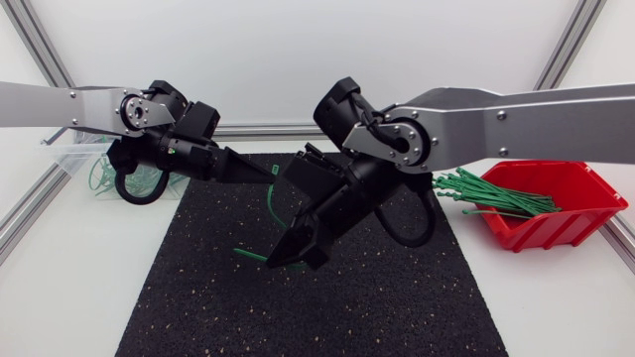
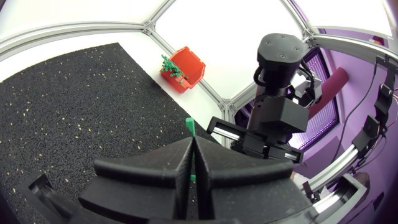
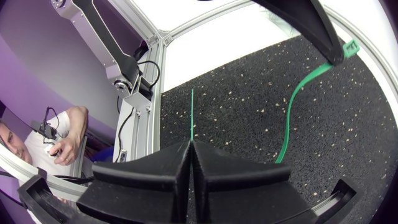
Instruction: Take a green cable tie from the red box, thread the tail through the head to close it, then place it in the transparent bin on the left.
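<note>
At the upper left of the head view the transparent bin [image 1: 74, 159] sits on the white table [image 1: 556, 297], just off the left edge of the black mat [image 1: 198, 297], with a heap of green ties [image 1: 104, 178] inside it. The left arm [image 1: 60, 104] enters over the bin from the left edge. The left gripper [image 1: 264, 171] ends a little left of centre, its claw pinched tight on the head end of the green cable tie [image 1: 271, 203]. In the left wrist view the two fingers meet flat, with only the tie's small square head [image 2: 190, 126] poking out past their tips. From that pinch the strap hangs in a curve toward the mat at mid-frame, and whether it touches the mat cannot be told. Just below centre the right gripper [image 1: 282, 261] points down and to the left, its claw closed on the other end, so a short piece of tail [image 1: 248, 255] sticks out to its left. The right wrist view shows this thin tail standing out of the shut seam between the fingers. There the strap arcs over the mat up to the left gripper's fingertip [image 3: 317, 34]. The two ends are held apart, the tail not through the head. The right arm [image 1: 516, 119] comes in from the right edge. At the right of the frame the red box [image 1: 575, 213] rests on the table beside the mat, a bundle of loose ties [image 1: 496, 193] spilling over its left rim.
</note>
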